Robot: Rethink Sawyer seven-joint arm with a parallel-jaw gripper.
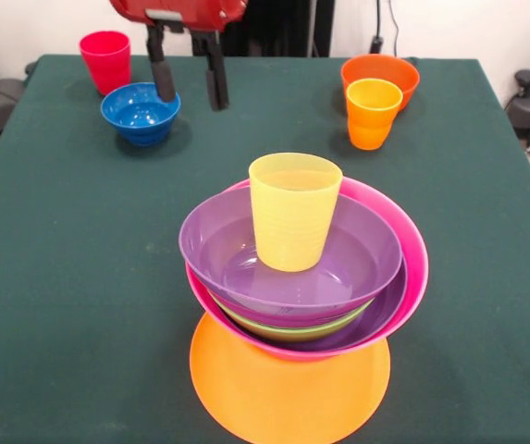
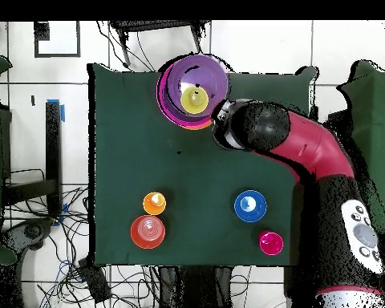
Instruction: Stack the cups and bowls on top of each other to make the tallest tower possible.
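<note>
My pincer hangs spread apart and empty at the top of the frame, the tower with a yellow cup on top sits low in the middle of the bench, and a blue bowl sits at upper left.

The bowls all look like glossy smooth plastic, purple bowl and pink bowl especially shiny, the yellow cup is see-through plastic with faint ribbing, and the bench wears a matt dark green cloth, kinda felt-like.
</note>
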